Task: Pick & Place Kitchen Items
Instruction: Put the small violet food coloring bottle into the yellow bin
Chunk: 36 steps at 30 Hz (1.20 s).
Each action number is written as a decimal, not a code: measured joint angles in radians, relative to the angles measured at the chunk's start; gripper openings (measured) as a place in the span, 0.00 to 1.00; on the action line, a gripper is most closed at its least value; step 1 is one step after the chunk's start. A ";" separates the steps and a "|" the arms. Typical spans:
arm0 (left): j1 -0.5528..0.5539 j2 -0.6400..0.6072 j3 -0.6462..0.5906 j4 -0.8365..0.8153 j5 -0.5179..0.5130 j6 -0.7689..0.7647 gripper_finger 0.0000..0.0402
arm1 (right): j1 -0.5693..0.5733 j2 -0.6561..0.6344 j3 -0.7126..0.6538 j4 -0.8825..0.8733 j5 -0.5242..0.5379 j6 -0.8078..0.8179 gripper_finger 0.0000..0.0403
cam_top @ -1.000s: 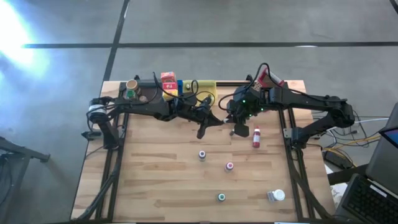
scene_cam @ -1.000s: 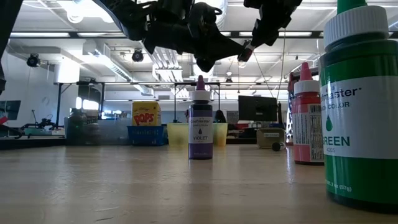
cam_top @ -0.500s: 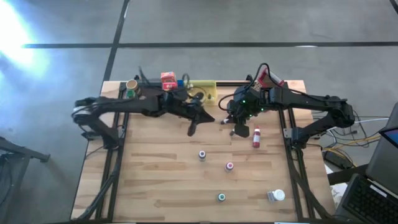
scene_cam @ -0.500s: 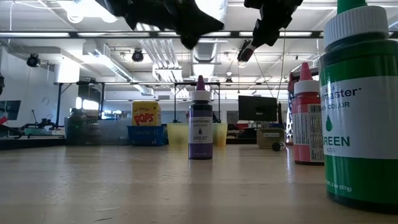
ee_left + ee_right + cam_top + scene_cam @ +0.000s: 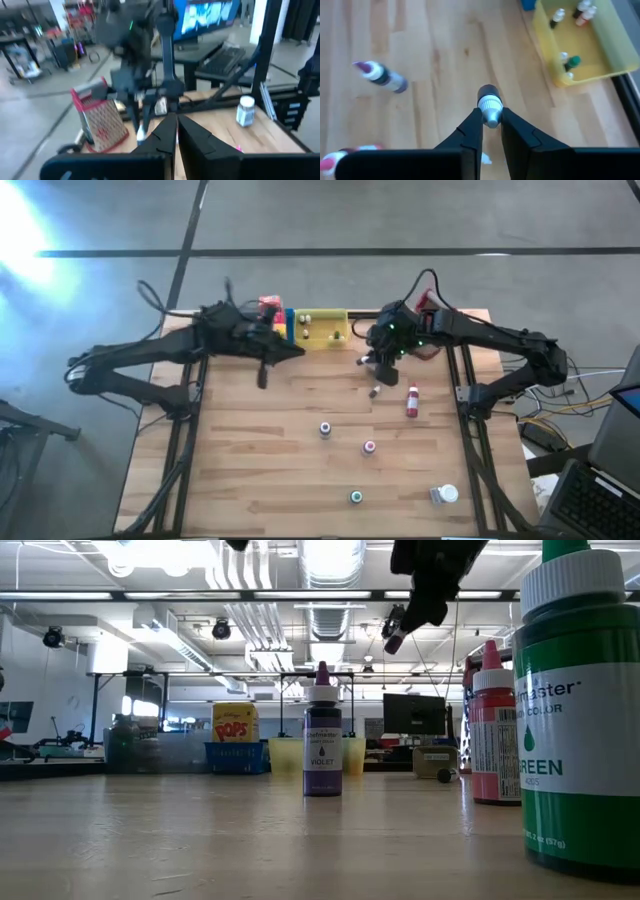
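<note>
The left gripper (image 5: 262, 376), which half a second ago hung over the middle of the bench, has swung back toward the far left corner; its fingers are pressed together with nothing between them. The right gripper (image 5: 488, 119) has moved a little toward the far edge, and it is clamped on a small bottle (image 5: 488, 106) with a silver cap, held above the wood just short of the yellow tray (image 5: 615, 59), where several little bottles already lie. I judge this one is headed there too. Out on the bench wait a violet bottle (image 5: 322, 733), a red bottle (image 5: 412, 401), a green bottle (image 5: 577, 710) and a white jar (image 5: 444, 495) near the right corner.
</note>
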 joint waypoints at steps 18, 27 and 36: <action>0.000 -0.121 -0.001 -0.003 -0.002 0.004 0.05 | -0.240 0.430 0.506 -0.278 -0.074 -0.134 0.11; 0.000 -0.103 -0.001 -0.004 -0.002 0.002 0.05 | -0.286 0.638 0.797 -0.446 -0.074 -0.186 0.11; 0.008 -0.108 -0.002 0.109 -0.220 0.362 0.05 | -0.295 0.718 0.915 -0.468 -0.074 -0.188 0.13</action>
